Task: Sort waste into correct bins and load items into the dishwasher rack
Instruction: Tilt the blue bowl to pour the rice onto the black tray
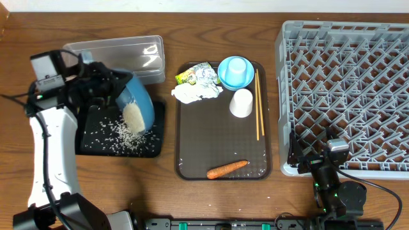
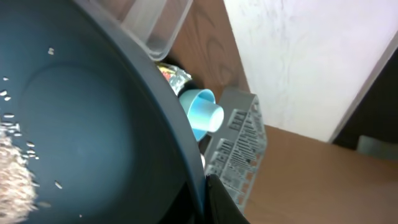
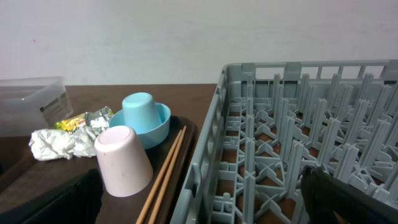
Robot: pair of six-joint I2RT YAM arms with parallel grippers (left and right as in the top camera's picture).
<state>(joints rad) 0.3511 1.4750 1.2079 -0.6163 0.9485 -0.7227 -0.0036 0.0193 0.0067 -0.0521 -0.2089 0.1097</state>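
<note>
My left gripper [image 1: 114, 84] is shut on the rim of the large dark blue bowl [image 1: 139, 103] and holds it tipped over the shallow black tray [image 1: 89, 144]. White rice [image 1: 133, 117] slides out of the bowl, and grains [image 1: 118, 139] lie scattered on the tray. In the left wrist view the bowl's inside [image 2: 81, 124] fills the left half of the frame, with rice [image 2: 12, 177] at its low edge. On the brown serving tray [image 1: 220, 137] lie the wrapper [image 1: 193, 74], tissue [image 1: 193, 93], carrot [image 1: 227, 168], white cup [image 1: 241, 102], chopsticks [image 1: 258, 105], and a light blue cup upside down in the small blue bowl [image 1: 235, 71]. My right gripper [image 1: 311, 153] stands open at the front left corner of the grey rack [image 1: 348, 96].
The clear tub [image 1: 118, 52] stands behind the black tray, close to my left arm. In the right wrist view the rack's left wall [image 3: 214, 155] runs between my open fingers [image 3: 348, 199], with the chopsticks [image 3: 165, 177] and the white cup [image 3: 124, 160] just left of it.
</note>
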